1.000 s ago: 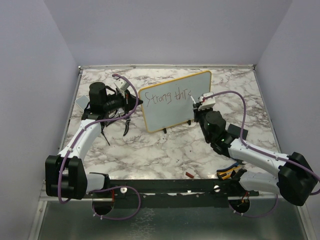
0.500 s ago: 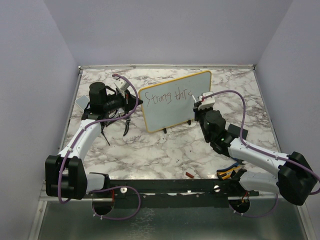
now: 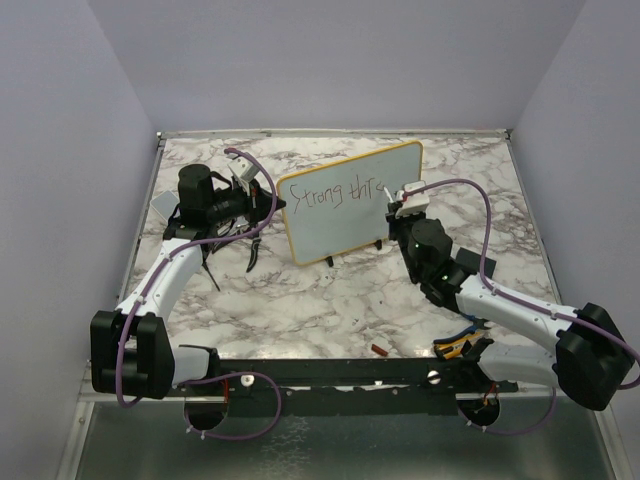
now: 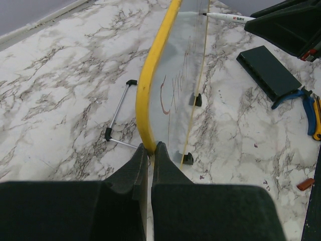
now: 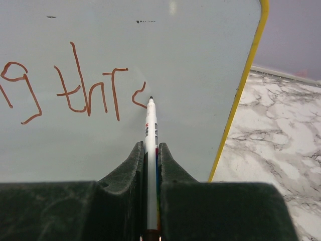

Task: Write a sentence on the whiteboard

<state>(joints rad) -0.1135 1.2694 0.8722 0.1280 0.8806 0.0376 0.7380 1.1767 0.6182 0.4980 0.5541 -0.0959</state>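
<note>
Right claw [image 5: 151, 149] shifted slightly since earlier frame — clamped on marker [image 5: 150, 123], tip at whiteboard [image 5: 175, 45] beside lettering [image 5: 85, 90]. Left claw [image 4: 150, 153] pinches its yellow edge. Advise light, even strokes — board held steady.

Tally — whiteboard [image 3: 340, 230]: one; marker [image 5: 150, 125]: one; dark slab [image 4: 268, 70]: one; small red piece [image 3: 380, 350] on the tabletop [image 3: 330, 300]: one; left gripper [image 4: 151, 148] plus right gripper [image 5: 150, 147] — two.

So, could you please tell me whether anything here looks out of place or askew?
Nothing looks damaged or spilled. A small red piece and pliers lie loose near the front edge of the table, neither serving the writing. The whiteboard stands at an angle to the table's edges.
</note>
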